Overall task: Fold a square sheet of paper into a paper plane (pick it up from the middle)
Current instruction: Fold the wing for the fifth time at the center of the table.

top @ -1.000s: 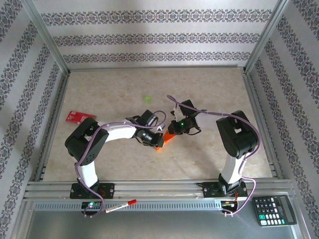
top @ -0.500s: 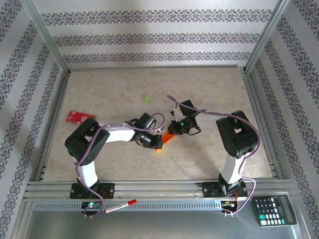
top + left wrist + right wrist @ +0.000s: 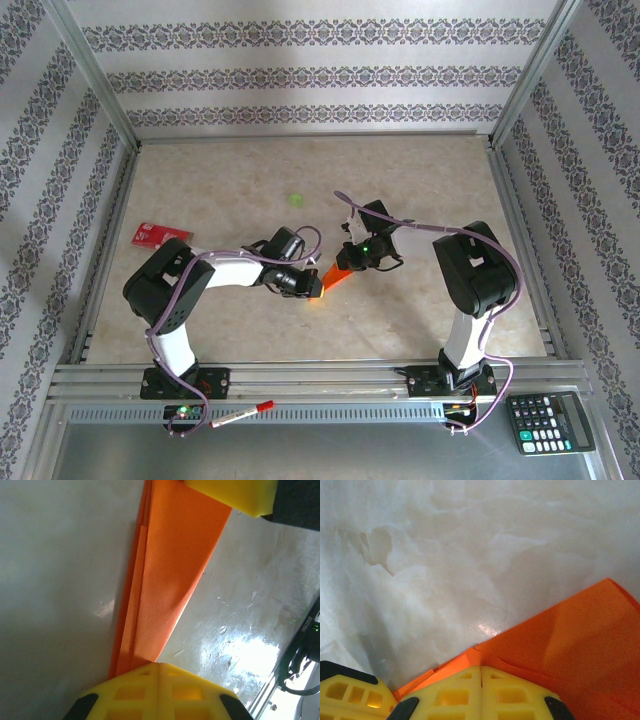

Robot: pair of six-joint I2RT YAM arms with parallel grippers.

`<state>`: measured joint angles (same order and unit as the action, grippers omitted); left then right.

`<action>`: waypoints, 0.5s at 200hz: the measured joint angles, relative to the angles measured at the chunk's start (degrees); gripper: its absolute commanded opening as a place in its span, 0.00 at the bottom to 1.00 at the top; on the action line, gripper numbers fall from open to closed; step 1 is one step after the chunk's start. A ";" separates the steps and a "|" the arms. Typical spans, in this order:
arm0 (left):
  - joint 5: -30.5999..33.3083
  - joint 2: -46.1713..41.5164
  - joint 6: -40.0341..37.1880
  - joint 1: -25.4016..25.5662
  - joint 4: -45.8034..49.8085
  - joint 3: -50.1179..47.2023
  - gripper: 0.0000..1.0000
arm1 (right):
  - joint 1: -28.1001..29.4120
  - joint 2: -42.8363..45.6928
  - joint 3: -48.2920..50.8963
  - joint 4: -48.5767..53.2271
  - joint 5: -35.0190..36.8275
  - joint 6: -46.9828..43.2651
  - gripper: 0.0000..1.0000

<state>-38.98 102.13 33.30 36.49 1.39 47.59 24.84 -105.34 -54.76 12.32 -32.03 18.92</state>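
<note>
Bench (image 3: 430, 170): pale, marbled, fenced by a metal frame. Both arms reach inward and meet near mid-bench.

Left hand (image 3: 314, 287): pads together, clamped on the near end of the sheet of paper (image 3: 336, 277). In the left wrist view the layered folds run straight into the seam of the pads (image 3: 125, 692).

Right hand (image 3: 347, 262): pads likewise together, pinching the sheet's far end. The orange edge tucks under the tips in the right wrist view (image 3: 481, 680).

Sheet: already a narrow creased strip with several layers, held between the two hands just off or on the bench surface; cannot tell which.

Step, as judged: mid-fold, narrowing toward the dart; wings not yet formed.

Next calls for one hand anchoring while the other swings its edge over the centre crease, keeping layers aligned.

Red card (image 3: 160, 234) and green spot (image 3: 295, 199) lie well apart, uninvolved.
</note>
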 measured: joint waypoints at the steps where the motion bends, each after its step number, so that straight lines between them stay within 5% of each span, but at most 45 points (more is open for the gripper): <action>1: 0.00 -0.11 0.00 -0.04 -0.02 -0.09 0.00 | 0.00 0.00 0.00 0.02 0.00 -0.02 0.02; 100: -2.21 -4.24 1.55 -0.59 2.56 -1.70 0.00 | 0.00 -0.15 -0.35 0.55 0.00 -0.92 0.01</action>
<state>-41.19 97.89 34.85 35.90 3.95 45.89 24.84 -105.49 -55.11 12.86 -32.03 18.00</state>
